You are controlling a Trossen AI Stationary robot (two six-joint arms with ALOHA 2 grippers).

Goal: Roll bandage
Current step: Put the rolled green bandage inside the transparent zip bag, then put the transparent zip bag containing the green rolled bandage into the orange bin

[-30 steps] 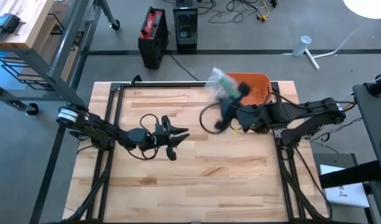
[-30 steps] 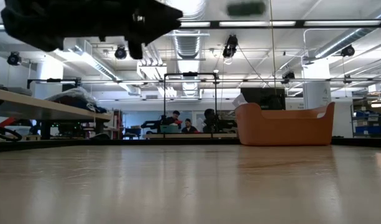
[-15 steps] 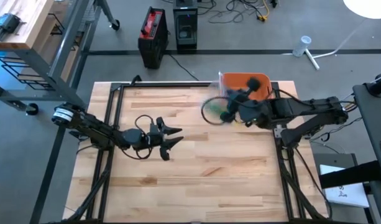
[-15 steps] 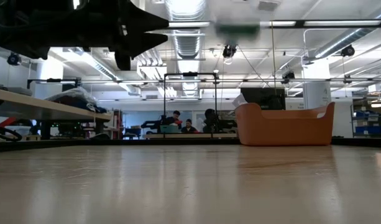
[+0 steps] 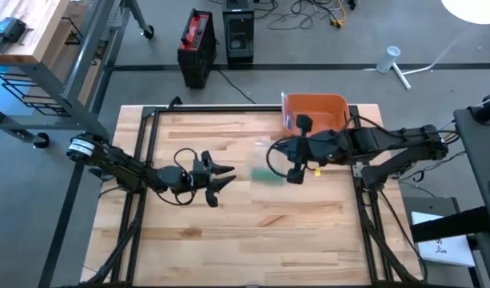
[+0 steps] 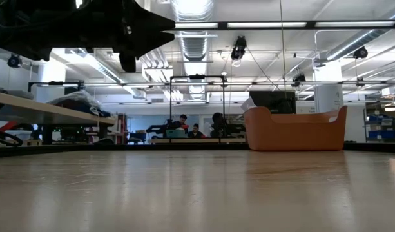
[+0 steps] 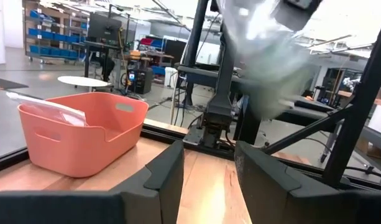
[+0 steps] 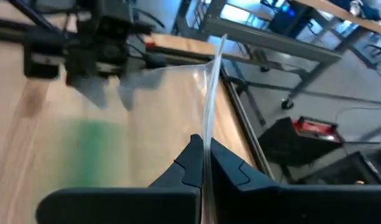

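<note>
Two dark arms reach over the wooden table (image 5: 229,240) from its two sides. The right hand (image 5: 292,172) is above the middle of the table, just in front of the orange bin (image 5: 314,106) that stands at the far edge. Its fingers (image 8: 224,168) are pressed together on the edge of a clear plastic bag (image 8: 209,99), so this hand is closed on the bag. The bag hangs from the hand and is blurred. Inside it there is a green thing (image 5: 267,176), probably the bandage, but its shape cannot be told. In the high view this green blur is beside the right hand, on the side of the left arm, above the table top.

The left hand (image 5: 221,176) is over the left half of the table and points toward the bag, a little apart from it. Its fingers (image 7: 168,171) stand partly open with a clear gap between them, and nothing is between them. In the left wrist view the blurred bag (image 7: 271,56) is beyond these fingers, and the orange bin (image 7: 84,134) holds another clear bag (image 7: 47,107).

In the low view the left arm is a dark shape at the top, and people sit far behind the table.
</note>
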